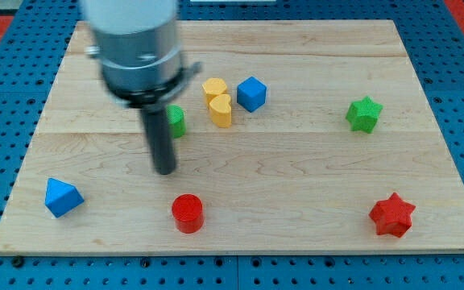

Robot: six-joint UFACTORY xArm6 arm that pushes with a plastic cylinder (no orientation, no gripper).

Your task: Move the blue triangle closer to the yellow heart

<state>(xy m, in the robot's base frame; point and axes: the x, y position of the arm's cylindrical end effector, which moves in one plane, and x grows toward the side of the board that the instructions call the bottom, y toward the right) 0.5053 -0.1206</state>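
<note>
The blue triangle (62, 197) lies near the board's bottom left corner. The yellow heart (221, 110) stands at the upper middle, just below a yellow hexagon-like block (213, 87). My tip (164, 170) rests on the board between them, to the right of and above the blue triangle and to the lower left of the yellow heart. It touches no block.
A blue cube (251, 93) sits right of the yellow blocks. A green block (176, 121) is partly hidden behind the rod. A red cylinder (188, 213) is at the bottom middle, a green star (364, 114) at the right, a red star (392, 215) at the bottom right. The wooden board (296, 177) has edges all round.
</note>
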